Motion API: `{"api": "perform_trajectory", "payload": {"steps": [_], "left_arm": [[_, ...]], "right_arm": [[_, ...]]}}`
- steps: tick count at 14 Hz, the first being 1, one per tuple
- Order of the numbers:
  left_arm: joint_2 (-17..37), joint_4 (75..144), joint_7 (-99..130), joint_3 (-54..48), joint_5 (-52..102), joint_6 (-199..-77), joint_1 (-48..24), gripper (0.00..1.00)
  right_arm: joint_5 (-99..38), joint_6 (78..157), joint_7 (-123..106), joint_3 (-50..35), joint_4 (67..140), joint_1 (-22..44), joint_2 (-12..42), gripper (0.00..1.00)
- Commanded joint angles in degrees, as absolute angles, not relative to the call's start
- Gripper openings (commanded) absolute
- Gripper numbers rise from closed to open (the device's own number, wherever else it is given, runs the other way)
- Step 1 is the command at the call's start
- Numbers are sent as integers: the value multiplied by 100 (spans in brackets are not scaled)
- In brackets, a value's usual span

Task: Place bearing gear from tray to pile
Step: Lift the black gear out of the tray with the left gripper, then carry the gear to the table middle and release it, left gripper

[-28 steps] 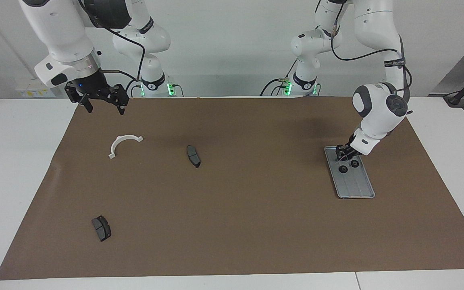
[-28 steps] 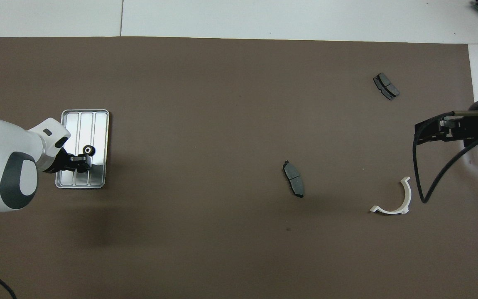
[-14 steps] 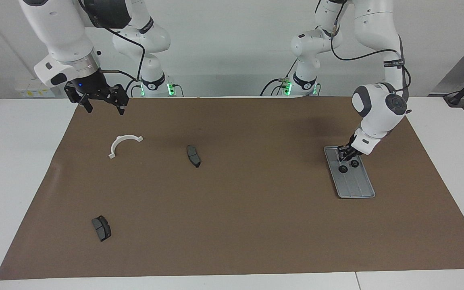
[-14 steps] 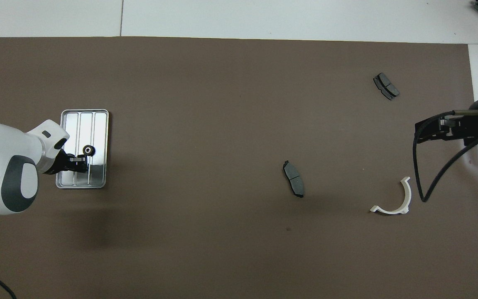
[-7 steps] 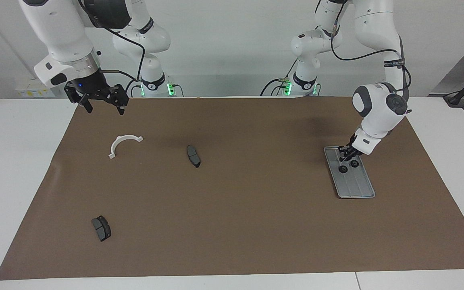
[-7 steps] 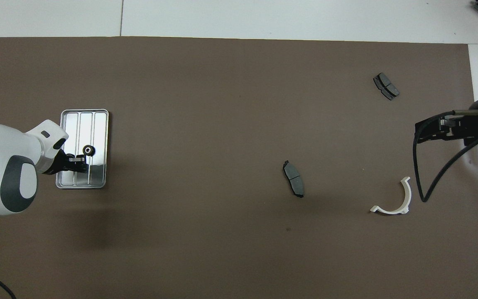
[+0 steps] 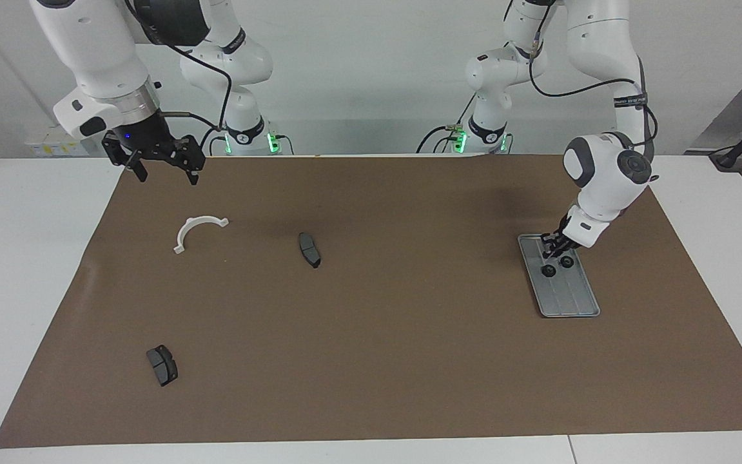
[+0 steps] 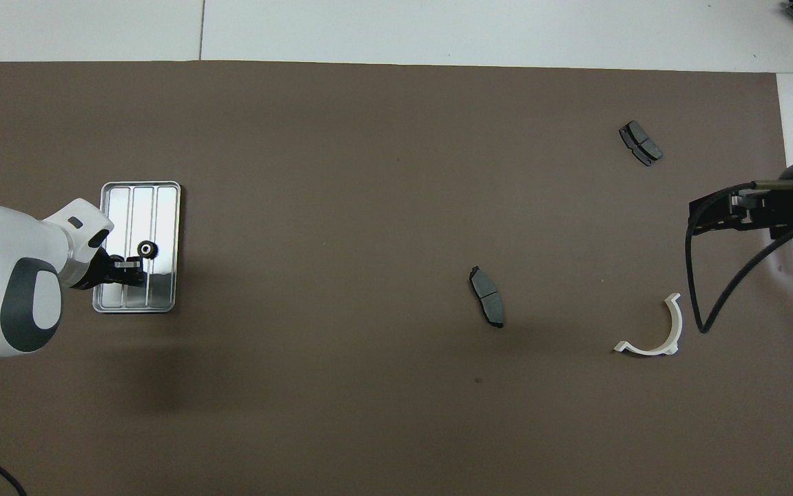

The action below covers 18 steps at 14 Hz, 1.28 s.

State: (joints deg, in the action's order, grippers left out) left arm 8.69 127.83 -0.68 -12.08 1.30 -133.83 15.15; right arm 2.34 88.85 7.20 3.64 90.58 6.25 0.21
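Brown paper covers the table. At mid-left of the overhead view, the left gripper (image 8: 136,261) pinches the bearing gear (image 8: 146,249) on the tray (image 8: 163,207); the pile's white bracket (image 8: 652,331) lies far right. The right gripper (image 7: 163,167), spread open, waits.

One tray (image 7: 563,290) is counted, directly under the left gripper (image 7: 552,248), and on it one bearing gear (image 8: 146,250) is made out in the overhead view, while two small dark round shapes are seen there in the facing view. Two brake pads are counted, one (image 7: 309,249) between the two grippers and one (image 7: 162,365) well apart from both. One white half-ring bracket (image 7: 196,231) is counted, near the right gripper (image 7: 163,169).
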Motion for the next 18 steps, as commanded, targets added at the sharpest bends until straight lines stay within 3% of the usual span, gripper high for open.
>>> {"api": "perform_trajectory", "payload": {"steps": [1, 8, 18], "left_arm": [[782, 12631, -18, -1239, 141, -13247, 1521, 10], [782, 11435, 270, -1257, 141, -12130, 1372, 6], [852, 11347, 4066, -1274, 158, -12260, -1035, 6]], "right_arm": [[79, 8974, 545, 378, 9105, 563, -26, 100], [79, 8974, 545, 378, 9105, 562, -26, 100], [79, 8974, 527, 387, 9123, 519, -26, 100]]}}
